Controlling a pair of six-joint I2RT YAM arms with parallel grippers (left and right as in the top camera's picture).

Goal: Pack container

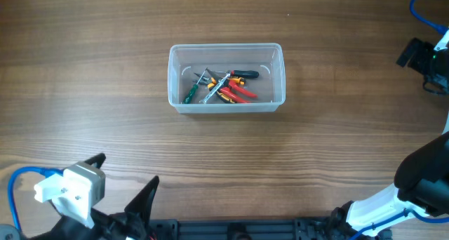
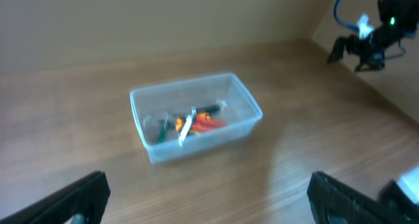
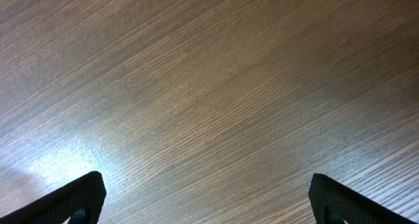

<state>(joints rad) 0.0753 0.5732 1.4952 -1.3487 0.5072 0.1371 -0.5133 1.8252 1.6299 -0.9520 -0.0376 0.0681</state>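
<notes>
your left fingers (image 2: 85, 198) and right fingers (image 3: 78, 198) stand wide apart and empty, well away from the clear rectangular plastic container (image 1: 226, 48) in the middle of the wooden counter (image 1: 84, 71), so a careless reach could shove its light wall or snag the tangled red, orange and green-handled hand tools (image 1: 228, 87) inside.

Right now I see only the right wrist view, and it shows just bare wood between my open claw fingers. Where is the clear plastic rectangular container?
Observer: The clear plastic rectangular container stands near the middle of the brown wooden table, away from both arms.
Operator: Is it empty inside?
Observer: No. A small pile of hand tools with red, orange, green and black handles lies on its floor.
Operator: What does the left claw do?
Observer: The left claw is open, holds nothing, and points toward the container.
</notes>
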